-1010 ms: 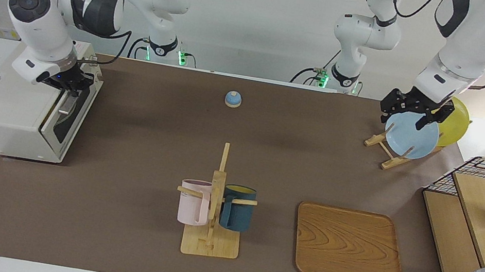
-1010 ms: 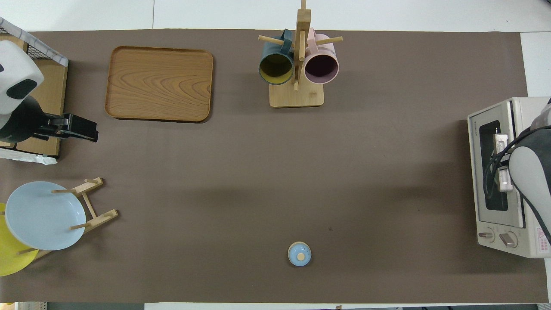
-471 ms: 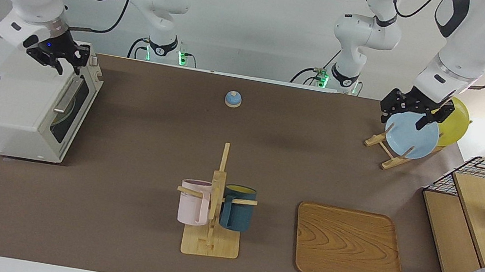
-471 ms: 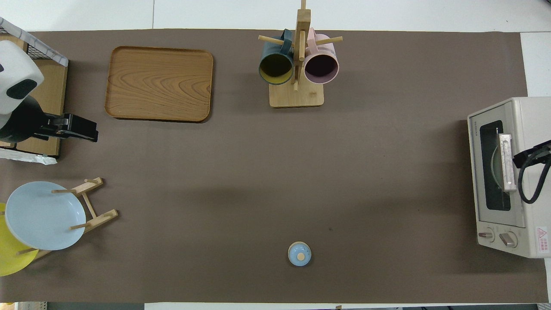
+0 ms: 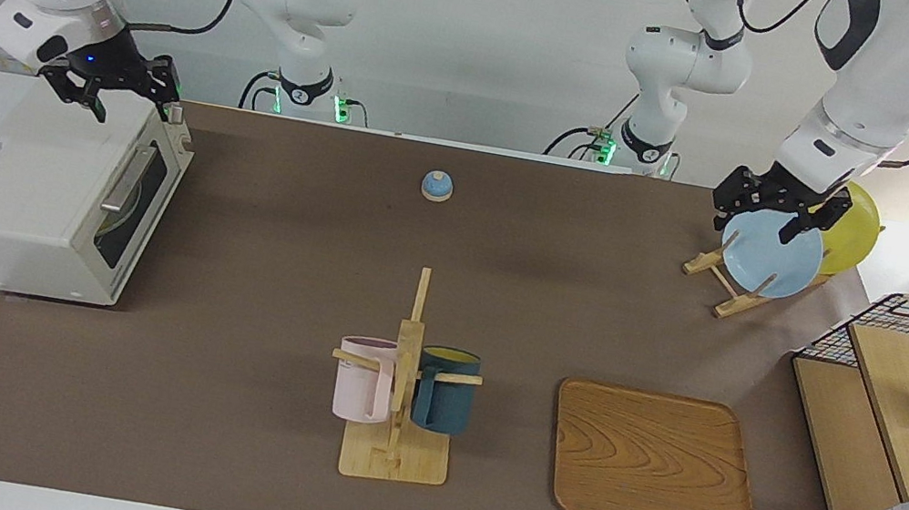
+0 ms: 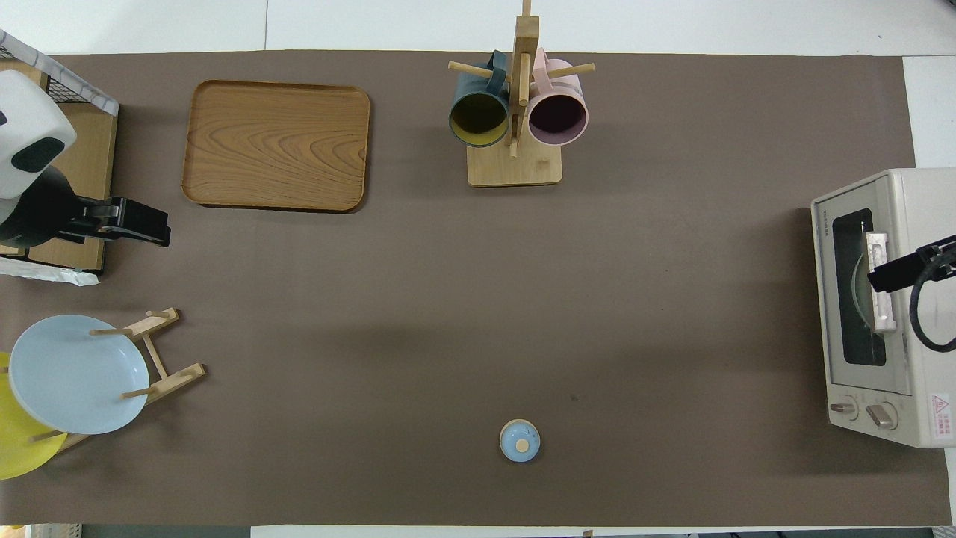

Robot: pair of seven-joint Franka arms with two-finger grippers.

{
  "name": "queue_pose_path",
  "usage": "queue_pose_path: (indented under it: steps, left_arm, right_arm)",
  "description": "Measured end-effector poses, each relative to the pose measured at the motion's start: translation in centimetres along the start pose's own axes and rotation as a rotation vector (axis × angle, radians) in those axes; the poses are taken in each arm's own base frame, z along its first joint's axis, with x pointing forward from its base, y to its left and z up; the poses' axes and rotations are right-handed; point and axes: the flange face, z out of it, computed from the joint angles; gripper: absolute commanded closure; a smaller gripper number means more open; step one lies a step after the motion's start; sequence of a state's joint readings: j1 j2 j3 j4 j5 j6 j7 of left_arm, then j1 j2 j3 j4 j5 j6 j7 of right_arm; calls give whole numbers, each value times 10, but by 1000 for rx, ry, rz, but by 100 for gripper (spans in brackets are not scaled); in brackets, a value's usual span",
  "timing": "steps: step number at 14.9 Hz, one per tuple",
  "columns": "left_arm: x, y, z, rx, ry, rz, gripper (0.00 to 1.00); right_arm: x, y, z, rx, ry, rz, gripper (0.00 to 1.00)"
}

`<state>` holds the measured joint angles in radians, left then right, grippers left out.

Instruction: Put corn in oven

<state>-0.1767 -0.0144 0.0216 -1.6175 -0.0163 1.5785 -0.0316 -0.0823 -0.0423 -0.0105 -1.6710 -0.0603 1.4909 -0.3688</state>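
Observation:
The off-white oven [image 5: 34, 175] stands at the right arm's end of the table, its dark glass door shut and its silver bar handle [image 5: 124, 177] free. It also shows in the overhead view [image 6: 825, 314]. No corn shows in either view. My right gripper [image 5: 116, 97] hangs open and empty over the oven's top, near the door's upper edge, and it also shows in the overhead view [image 6: 900, 269]. My left gripper [image 5: 771, 214] is open and empty, raised over the mat between the plate rack and the basket box, and waits there [image 6: 138, 228].
A wooden mug rack [image 5: 404, 376] holds a pink mug and a dark blue one. A wooden tray [image 5: 653, 459] lies beside it. A rack holds a blue plate [image 5: 773, 257] and a yellow plate [image 5: 856, 225]. A wire-and-wood basket box [image 5: 908, 414] and a small blue bell [image 5: 437, 186] are also there.
My right gripper has left the oven door's handle, risen, and moved back over the oven's top. The left arm has not moved.

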Motion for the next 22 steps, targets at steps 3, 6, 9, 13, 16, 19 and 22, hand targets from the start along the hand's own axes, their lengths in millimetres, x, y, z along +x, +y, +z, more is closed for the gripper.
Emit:
queue_pose_path:
  steps: [3, 6, 9, 13, 16, 19, 22]
  left_arm:
    - [0, 0, 0, 0, 0, 0, 0]
    - [0, 0, 0, 0, 0, 0, 0]
    - [0, 0, 0, 0, 0, 0, 0]
    - [0, 0, 0, 0, 0, 0, 0]
    - [0, 0, 0, 0, 0, 0, 0]
    - [0, 0, 0, 0, 0, 0, 0]
    - [0, 0, 0, 0, 0, 0, 0]
  right_arm:
    - [0, 0, 0, 2, -2, 8, 0]
    - [0, -2, -1, 7, -8, 13, 0]
    - [0, -4, -2, 14, -6, 31, 0]
    - [1, -5, -5, 16, 3, 47, 0]
    - [4, -10, -7, 14, 6, 51, 0]
    - [12, -20, -8, 11, 7, 72, 0]
    - [16, -24, -8, 10, 6, 85, 0]
